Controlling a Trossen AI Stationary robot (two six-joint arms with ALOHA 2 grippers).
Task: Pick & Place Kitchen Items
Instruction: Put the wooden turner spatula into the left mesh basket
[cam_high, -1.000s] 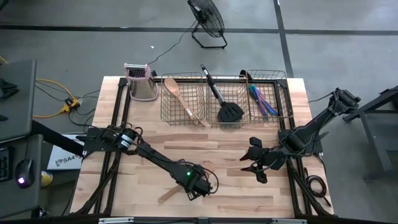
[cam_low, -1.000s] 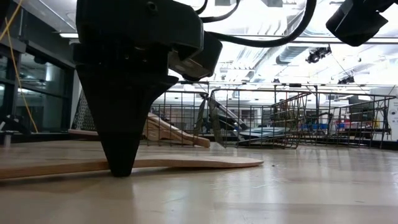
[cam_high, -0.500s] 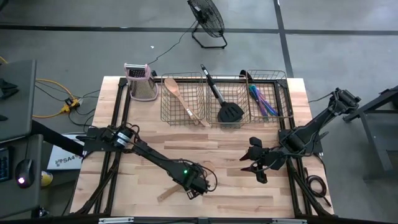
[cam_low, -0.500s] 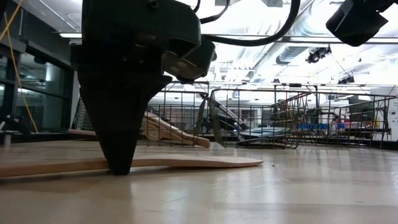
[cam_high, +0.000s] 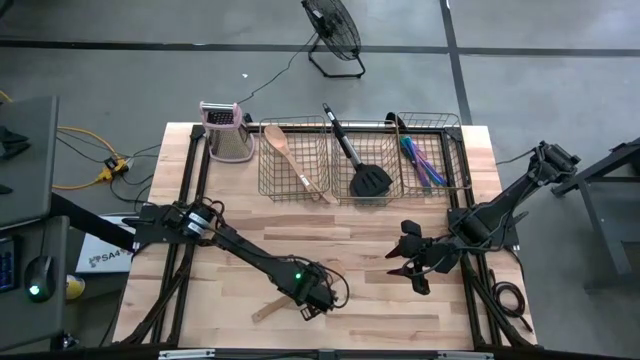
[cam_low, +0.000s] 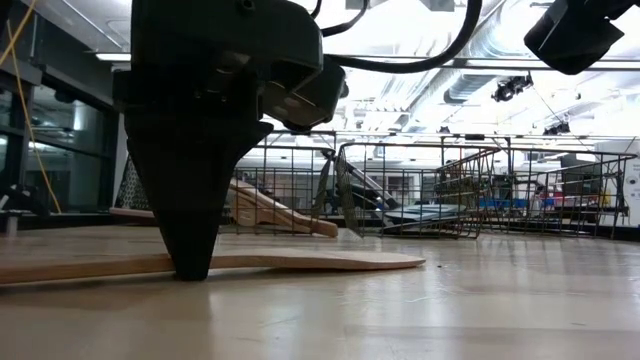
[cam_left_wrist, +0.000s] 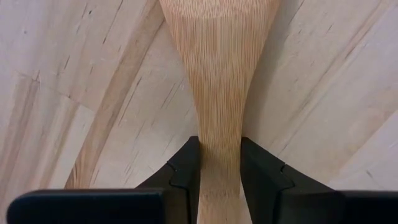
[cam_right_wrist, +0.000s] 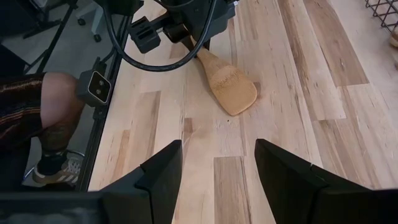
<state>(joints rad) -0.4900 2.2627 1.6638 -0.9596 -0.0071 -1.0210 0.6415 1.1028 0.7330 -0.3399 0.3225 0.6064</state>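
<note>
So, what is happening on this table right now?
The left gripper is down on the table at its front, its fingers pressed against both sides of a wooden spatula that lies flat. The right gripper waits open above the right side. A wooden spoon, a black spatula and blue-purple cutlery lie in the wire baskets at the back.

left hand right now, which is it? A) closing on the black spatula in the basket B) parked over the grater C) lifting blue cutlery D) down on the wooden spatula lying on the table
D: the left hand has its fingers either side of the wooden spatula, which lies flat on the table.
</note>
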